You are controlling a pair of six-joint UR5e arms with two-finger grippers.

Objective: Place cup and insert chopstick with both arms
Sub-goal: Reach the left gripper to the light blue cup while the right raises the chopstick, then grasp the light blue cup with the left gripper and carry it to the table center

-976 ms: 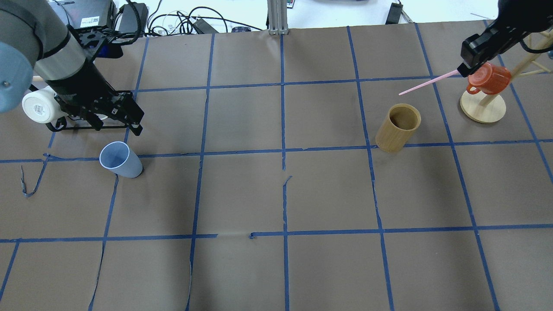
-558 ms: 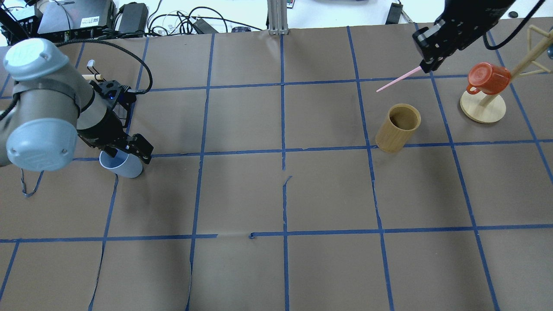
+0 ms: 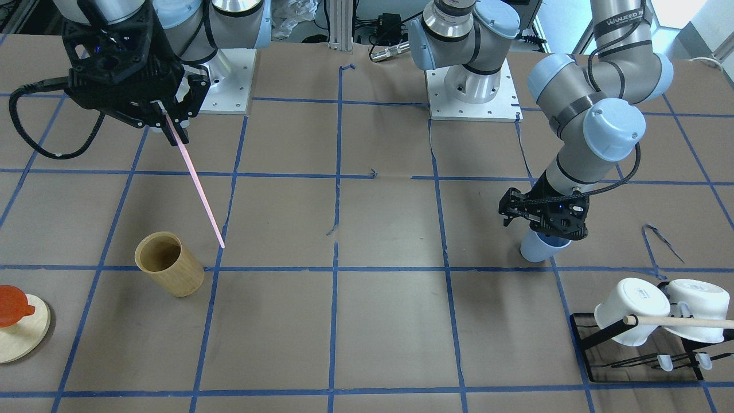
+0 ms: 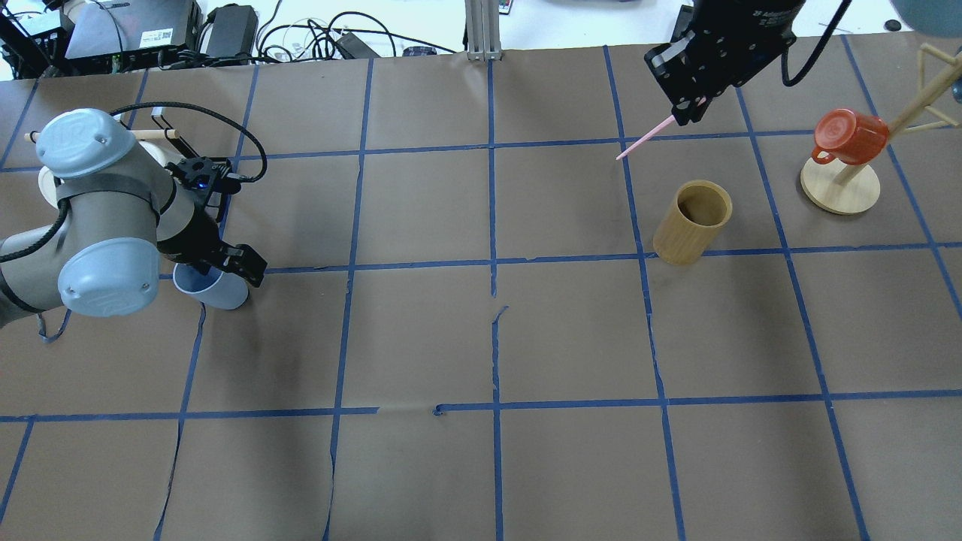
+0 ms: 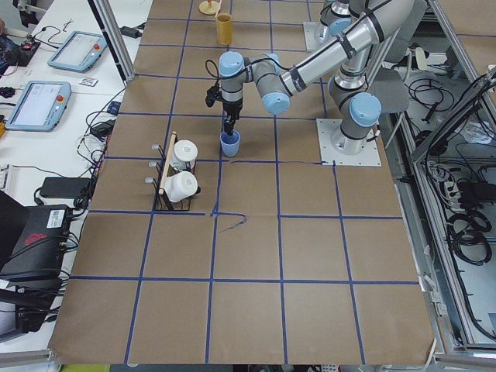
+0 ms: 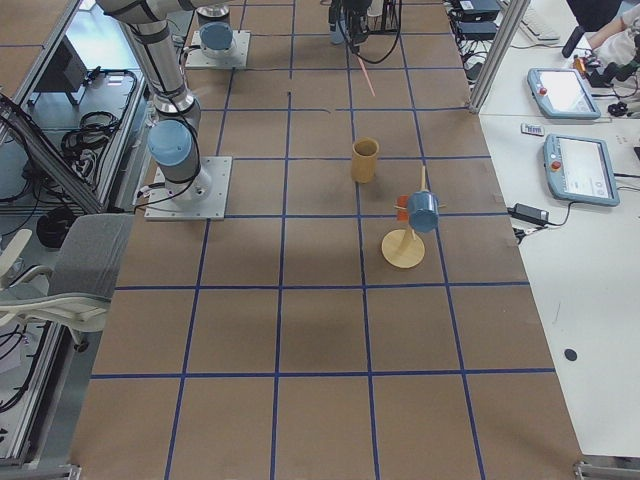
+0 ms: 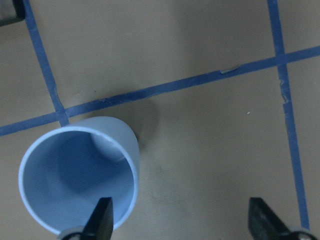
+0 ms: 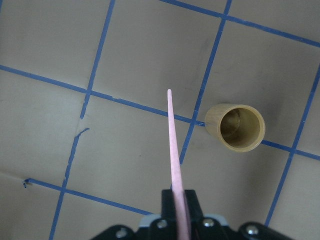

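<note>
The light blue cup (image 4: 218, 294) stands upright on the table at the left; it also shows in the front view (image 3: 538, 249) and the left wrist view (image 7: 75, 175). My left gripper (image 4: 225, 267) is open just over its rim. One fingertip (image 7: 102, 220) is inside the cup and the other is outside, so the jaws straddle its wall. My right gripper (image 4: 688, 109) is shut on the pink chopstick (image 4: 645, 140). It holds the chopstick in the air, slanting down, beyond the tan wooden holder (image 4: 693, 222). The chopstick also shows in the right wrist view (image 8: 175, 150).
A wooden mug tree (image 4: 839, 188) with a red mug (image 4: 849, 137) stands at the far right. A black rack (image 3: 596, 338) with two white mugs (image 3: 631, 310) and a pale wooden rod (image 3: 682, 322) sits behind my left arm.
My left arm has swung down from the rack to the cup and its fingers now straddle the rim. My right arm has carried the chopstick leftward, away from the mug tree.
</note>
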